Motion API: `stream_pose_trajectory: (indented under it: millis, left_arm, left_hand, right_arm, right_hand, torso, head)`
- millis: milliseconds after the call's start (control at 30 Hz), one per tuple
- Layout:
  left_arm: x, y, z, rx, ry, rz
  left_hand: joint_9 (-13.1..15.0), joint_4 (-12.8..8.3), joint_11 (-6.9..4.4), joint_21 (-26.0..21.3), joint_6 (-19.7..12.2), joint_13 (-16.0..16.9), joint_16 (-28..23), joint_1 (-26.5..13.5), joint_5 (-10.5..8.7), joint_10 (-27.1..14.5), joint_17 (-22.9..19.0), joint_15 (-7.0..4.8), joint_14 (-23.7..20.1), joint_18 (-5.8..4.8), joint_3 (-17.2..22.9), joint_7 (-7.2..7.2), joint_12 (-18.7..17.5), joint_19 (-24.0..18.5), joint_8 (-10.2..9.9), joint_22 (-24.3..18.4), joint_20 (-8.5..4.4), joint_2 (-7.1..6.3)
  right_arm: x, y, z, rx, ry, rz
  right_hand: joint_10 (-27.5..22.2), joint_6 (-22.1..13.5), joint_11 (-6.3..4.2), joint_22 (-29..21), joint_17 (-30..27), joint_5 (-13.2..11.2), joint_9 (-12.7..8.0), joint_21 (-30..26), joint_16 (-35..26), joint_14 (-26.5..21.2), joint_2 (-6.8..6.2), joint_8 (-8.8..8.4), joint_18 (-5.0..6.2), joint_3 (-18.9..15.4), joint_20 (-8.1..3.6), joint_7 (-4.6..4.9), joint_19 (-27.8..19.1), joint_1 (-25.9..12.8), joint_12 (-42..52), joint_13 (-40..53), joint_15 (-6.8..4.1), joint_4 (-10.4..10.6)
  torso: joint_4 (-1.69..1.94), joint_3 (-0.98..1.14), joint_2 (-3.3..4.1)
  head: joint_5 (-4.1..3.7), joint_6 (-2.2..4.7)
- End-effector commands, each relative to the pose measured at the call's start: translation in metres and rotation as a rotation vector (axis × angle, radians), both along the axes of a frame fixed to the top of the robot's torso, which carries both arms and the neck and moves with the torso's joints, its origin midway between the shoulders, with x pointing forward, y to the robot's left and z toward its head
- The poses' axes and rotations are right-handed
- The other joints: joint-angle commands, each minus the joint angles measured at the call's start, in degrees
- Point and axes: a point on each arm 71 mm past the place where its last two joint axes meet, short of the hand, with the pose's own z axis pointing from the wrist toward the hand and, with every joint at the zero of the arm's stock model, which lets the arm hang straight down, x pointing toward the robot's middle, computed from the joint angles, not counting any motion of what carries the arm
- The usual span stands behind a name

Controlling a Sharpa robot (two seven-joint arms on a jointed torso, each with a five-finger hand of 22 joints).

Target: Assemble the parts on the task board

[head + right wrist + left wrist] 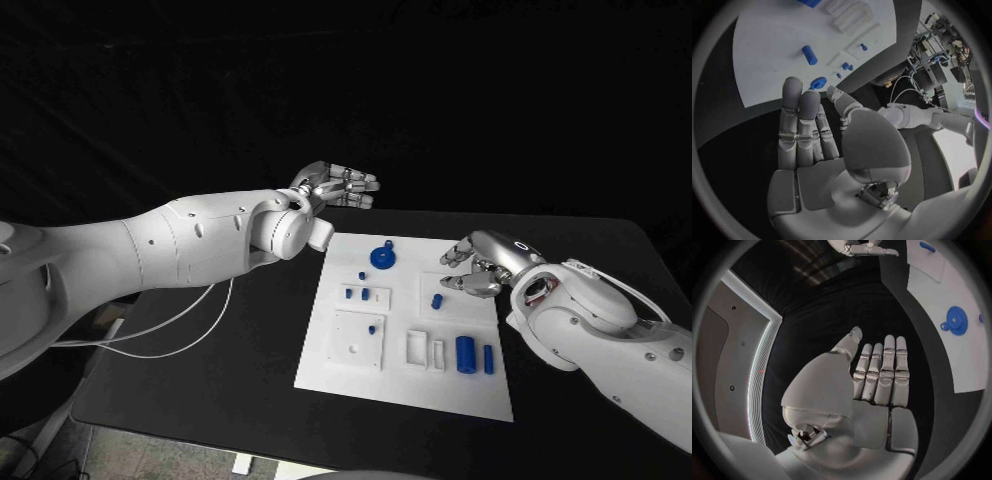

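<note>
The white task board lies mid-table. On it are a blue gear at the far end, small blue pieces left of centre, a short blue peg and a thick blue cylinder near the right. My left hand hovers beyond the board's far left corner, fingers straight, holding nothing. My right hand sits at the board's right edge, close to the short peg, empty. The left wrist view shows that hand flat, with the gear beyond. The right wrist view shows my right hand above the board and peg.
White blocks and frames stand on the board's near half. A white cable loops over the table's left edge under my left arm. Black tabletop surrounds the board.
</note>
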Motion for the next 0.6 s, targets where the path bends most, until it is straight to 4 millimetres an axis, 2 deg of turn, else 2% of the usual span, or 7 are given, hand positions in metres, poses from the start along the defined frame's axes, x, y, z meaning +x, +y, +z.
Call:
stream_pose_trajectory:
  millis: [33,200,600]
  left_arm:
    - [0.000,-0.002,0.001,-0.013,-0.005,-0.013]
    - [0.000,-0.002,0.001,-0.013,-0.005,-0.013]
    - [0.000,-0.002,0.001,-0.014,-0.003,-0.014]
  left_hand:
    - [0.0,0.3,0.07,0.3,-0.1,0.0,-0.3,0.6,-0.39,-0.2,0.1,-0.01,-0.3,0.81,0.0,0.18,0.2,0.2,0.0,-0.1,0.05,0.13]
    - [0.0,0.3,0.07,0.3,-0.1,0.0,-0.3,0.6,-0.39,-0.2,0.1,-0.01,-0.3,0.81,0.0,0.18,0.2,0.2,0.0,-0.1,0.05,0.13]
    - [0.0,0.4,0.02,0.4,-0.1,0.0,-0.3,0.6,-0.39,0.0,0.1,-0.04,-0.3,0.77,0.0,0.15,0.2,0.2,0.0,-0.3,0.01,0.18]
  right_arm:
    - [0.002,-0.002,-0.005,-0.066,0.024,-0.002]
    - [0.005,-0.004,-0.014,-0.110,0.033,-0.015]
    - [-0.002,0.009,-0.036,-0.170,0.088,0.027]
  right_hand:
    - [-0.5,-0.9,-0.03,0.0,-0.1,-0.4,-0.1,-0.4,-0.4,0.1,-0.20,-0.10,0.39,-0.8,0.34,-0.26,1.3,0.9,0.4,0.0,0.61,0.3]
    - [-0.6,-0.7,-0.04,0.0,-0.1,-1.0,-0.1,-0.7,-0.4,0.2,-0.19,-0.13,0.39,-2.3,0.40,-0.53,1.4,1.6,0.3,0.0,0.63,1.5]
    - [-0.3,-0.9,-0.13,-0.1,-0.1,-0.8,-0.1,-1.0,-0.5,0.2,-0.22,-0.13,0.23,-3.7,0.45,-0.54,1.5,1.7,0.4,0.0,0.70,2.2]
  torso:
    - [0.11,-0.08,0.03]
    - [0.16,-0.07,0.04]
    - [0.15,-0.11,0.08]
  head:
    - [-0.15,0.06]
    - [-0.24,0.04]
    - [-0.08,-0.17]
